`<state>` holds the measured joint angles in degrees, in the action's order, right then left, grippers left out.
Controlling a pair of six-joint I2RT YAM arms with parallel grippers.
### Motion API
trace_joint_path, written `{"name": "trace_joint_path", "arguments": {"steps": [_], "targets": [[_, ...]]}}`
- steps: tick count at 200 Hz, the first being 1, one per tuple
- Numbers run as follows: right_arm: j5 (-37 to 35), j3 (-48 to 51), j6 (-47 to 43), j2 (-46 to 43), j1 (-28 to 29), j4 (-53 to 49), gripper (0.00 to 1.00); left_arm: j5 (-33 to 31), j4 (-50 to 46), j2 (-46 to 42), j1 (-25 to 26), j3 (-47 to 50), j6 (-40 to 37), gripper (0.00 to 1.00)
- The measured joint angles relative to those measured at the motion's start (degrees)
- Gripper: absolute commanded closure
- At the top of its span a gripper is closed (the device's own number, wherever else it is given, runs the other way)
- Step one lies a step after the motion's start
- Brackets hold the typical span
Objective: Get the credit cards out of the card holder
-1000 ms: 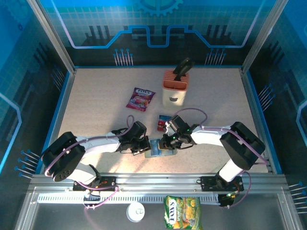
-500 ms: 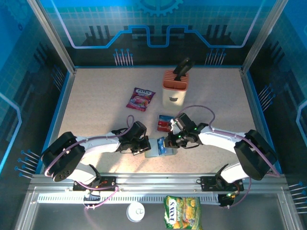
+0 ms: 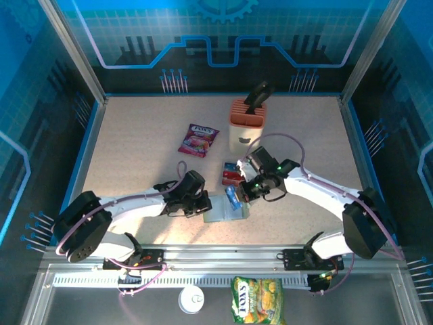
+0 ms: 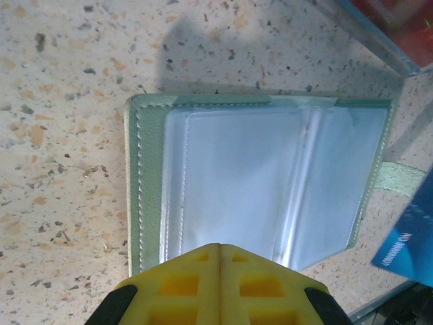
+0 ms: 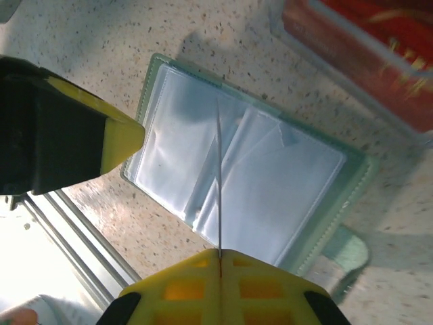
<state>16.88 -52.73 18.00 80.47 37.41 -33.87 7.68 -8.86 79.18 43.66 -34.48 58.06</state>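
My right jaws (image 5: 220, 252) pinch thin blue plastic card (image 4: 406, 252) edge-on over open grey-green card holder (image 4: 257, 183); my left jaws (image 4: 220, 245), pressed together, pin its edge.

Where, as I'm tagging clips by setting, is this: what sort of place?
Probably a robot test cell: a speckled table boxed in by blue printed panels, a left arm and right arm bolted at its near rail, and staged items such as a snack packet.

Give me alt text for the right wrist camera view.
The right claw, shut, holds a credit card edge-on over the open card holder on the speckled table; the left claw sits at the holder's left edge.
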Motion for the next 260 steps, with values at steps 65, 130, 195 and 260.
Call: {"name": "trace_joint_path", "arguments": {"steps": [65,130,195,260], "targets": [[-9.0,-11.3,-23.5,4.6,-0.7,-13.2,1.00,-1.0,-0.3,-2.0,0.0,0.0,0.0,0.92],[-10.8,-21.7,-43.8,10.0,-1.5,-21.1,1.00,-1.9,-1.0,-3.8,0.0,0.2,0.0,0.92],[-12.5,-39.3,-54.1,22.6,-5.2,-27.9,1.00,-2.0,-1.2,-4.9,0.0,1.9,0.2,0.90],[-12.4,-49.9,-57.7,31.3,-7.5,-32.2,1.00,-2.5,-1.2,-5.6,0.0,1.9,0.3,0.93]]}}
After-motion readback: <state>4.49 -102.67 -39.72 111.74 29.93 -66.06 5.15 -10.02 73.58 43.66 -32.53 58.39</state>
